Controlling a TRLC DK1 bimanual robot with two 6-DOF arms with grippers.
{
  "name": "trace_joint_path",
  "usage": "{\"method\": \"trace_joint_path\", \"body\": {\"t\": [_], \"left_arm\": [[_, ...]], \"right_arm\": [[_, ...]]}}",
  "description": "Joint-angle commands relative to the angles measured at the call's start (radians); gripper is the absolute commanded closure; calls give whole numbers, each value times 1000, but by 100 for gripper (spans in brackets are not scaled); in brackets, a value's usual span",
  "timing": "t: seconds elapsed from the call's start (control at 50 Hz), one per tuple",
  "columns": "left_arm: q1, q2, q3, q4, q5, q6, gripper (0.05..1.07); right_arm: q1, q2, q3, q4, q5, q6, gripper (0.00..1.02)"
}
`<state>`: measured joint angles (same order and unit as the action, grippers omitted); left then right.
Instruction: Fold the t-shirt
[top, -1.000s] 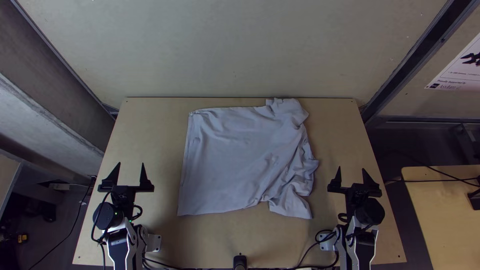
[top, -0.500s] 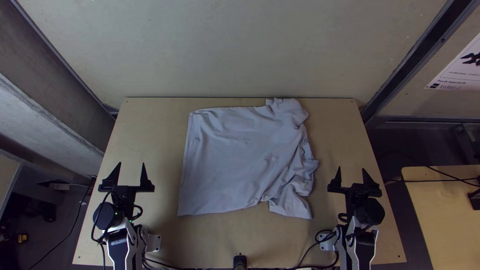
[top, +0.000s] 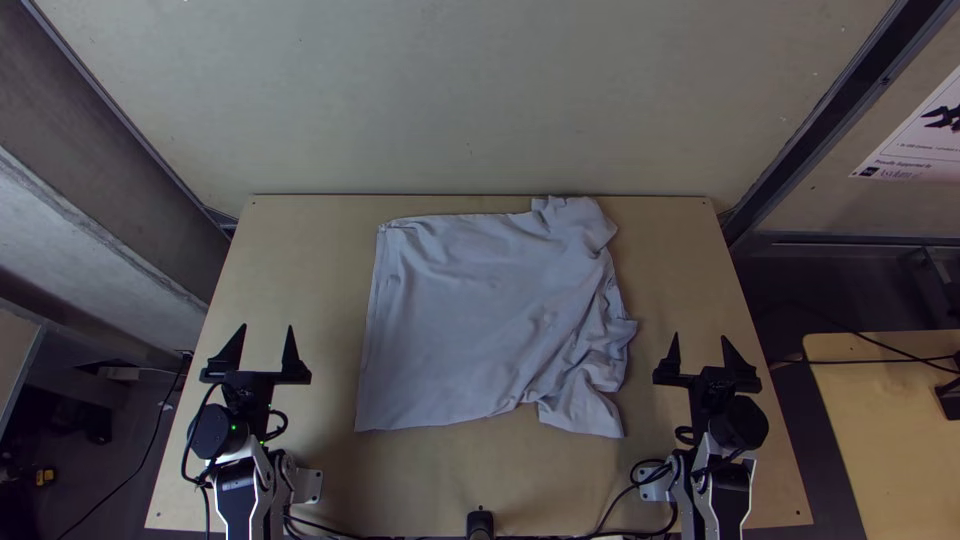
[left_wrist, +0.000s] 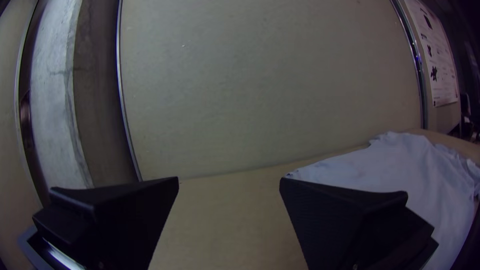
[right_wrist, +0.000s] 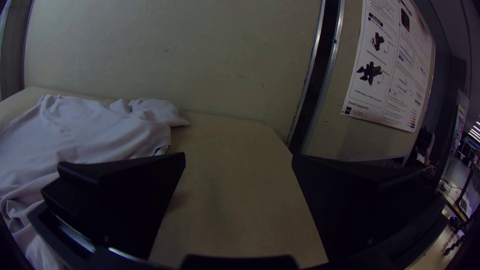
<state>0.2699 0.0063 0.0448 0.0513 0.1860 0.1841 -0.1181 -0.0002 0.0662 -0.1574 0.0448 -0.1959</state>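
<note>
Left gripper (top: 268, 326) edges toward 3 o'clock, right gripper (top: 699, 336) toward 9; both jaws wide open. T-shirt (top: 460, 320) unmoved mid-way across worktop (top: 300, 280), rumpled toward 4 o'clock. We likely begin approach.

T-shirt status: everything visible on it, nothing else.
The t-shirt is plain pale grey-lilac, soft-looking cloth, lying mid-table. Its left part in the top view is spread nearly flat, with a straight, seamed edge. The right part is rumpled and creased, with bunched cloth at the far and near right corners. No gripper touches it. Neckline and sleeves: can't tell for sure.
</note>
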Motion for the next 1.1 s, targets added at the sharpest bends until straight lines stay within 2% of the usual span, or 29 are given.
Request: {"method": "trace_joint_path", "body": {"t": [0.0, 0.42, 0.46, 0.52, 0.58, 0.7, 0.9, 1.08], "left_arm": [[-6, -6, -48, -16, -2, -69, 10], [-8, -8, -48, -8, -2, -72, 10], [-8, -8, -48, -8, -3, -28, 10], [-18, -8, -48, -5, -2, 66, 10], [-77, -8, -46, -11, -22, 130, 10], [-181, -8, -48, 5, -117, 167, 10], [-227, -5, -29, 13, -122, 238, 10], [-264, 87, 66, 21, -122, 259, 10]], "right_arm": [[8, -3, -5, -19, 4, -16, 4], [26, -4, -6, -13, 4, -16, 4], [34, -4, -8, -2, 6, -46, 4], [37, -4, -8, 5, 7, -165, 4], [37, -3, -8, 2, 15, -186, 4], [43, -4, -6, 7, 23, -223, 4], [63, 8, 40, 16, 23, -293, 4], [81, 230, 178, 7, 21, -300, 4]]}}
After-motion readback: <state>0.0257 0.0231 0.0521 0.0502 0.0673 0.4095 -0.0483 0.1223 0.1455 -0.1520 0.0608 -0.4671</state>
